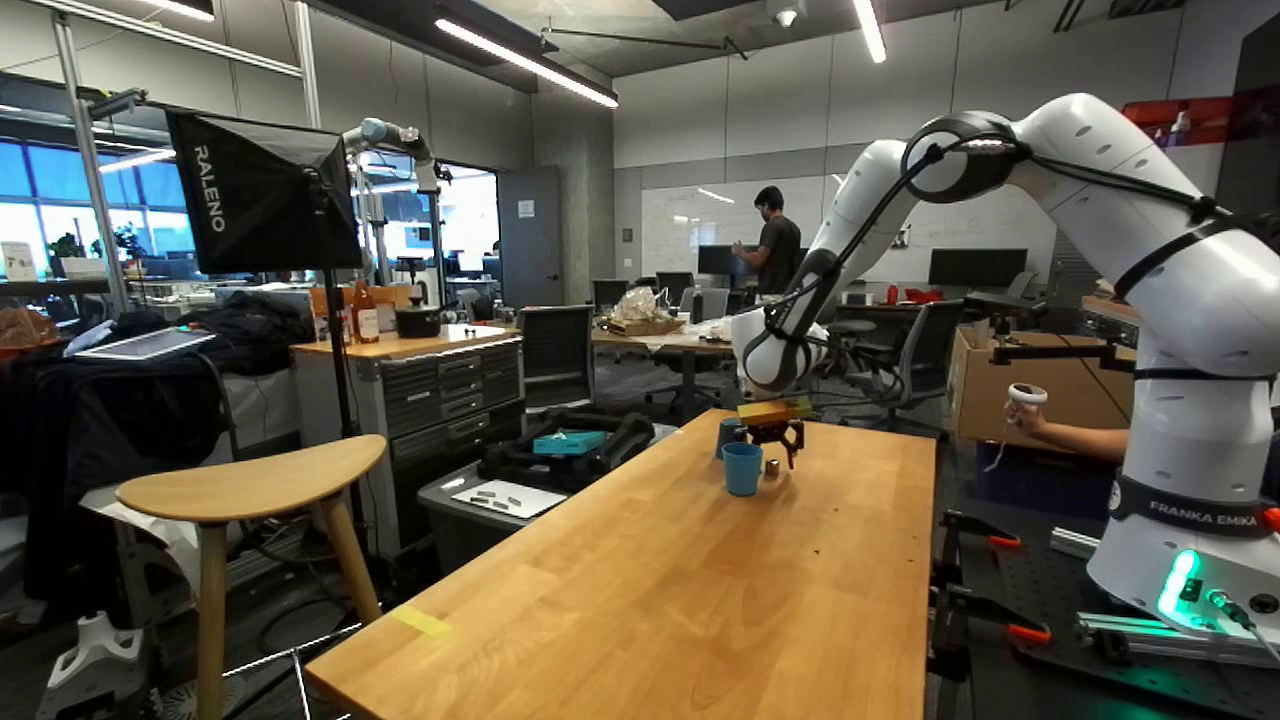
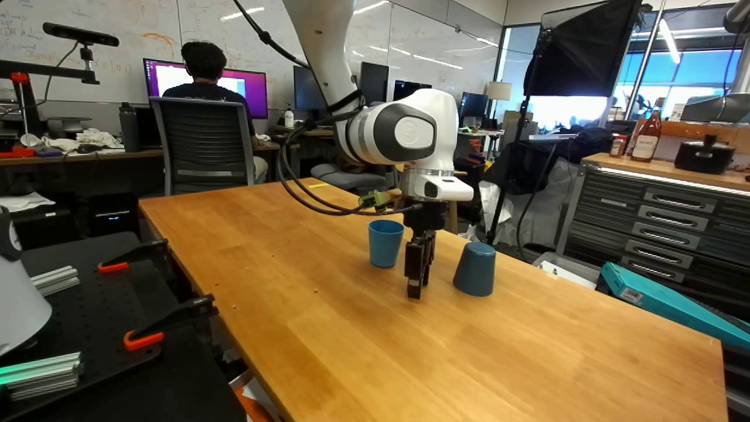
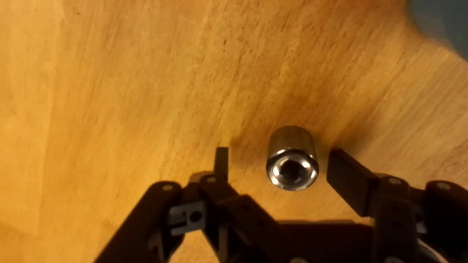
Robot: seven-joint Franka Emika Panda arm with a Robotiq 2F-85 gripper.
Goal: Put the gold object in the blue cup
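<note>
The gold object point(image 3: 291, 160) is a small shiny metal cylinder with a hollow top. It stands on the table; in an exterior view it shows beside a cup point(image 1: 771, 468), and the fingers hide it in the other angle. My gripper point(image 3: 278, 159) is open, its fingers on either side of the object with gaps, not touching it. The gripper also shows low over the table in both exterior views point(image 1: 768, 453) point(image 2: 415, 287). An upright blue cup point(image 1: 742, 470) point(image 2: 385, 245) stands close beside the gripper. A second, upside-down blue cup point(image 2: 474, 269) point(image 1: 727, 437) stands on the gripper's opposite side.
Part of a blue cup point(image 3: 444, 22) shows at the wrist view's upper right corner; I cannot tell which one. The long light-wood table point(image 1: 700, 600) has clamps point(image 2: 170, 322) along the robot's side. A cable point(image 2: 293, 181) loops beside the wrist.
</note>
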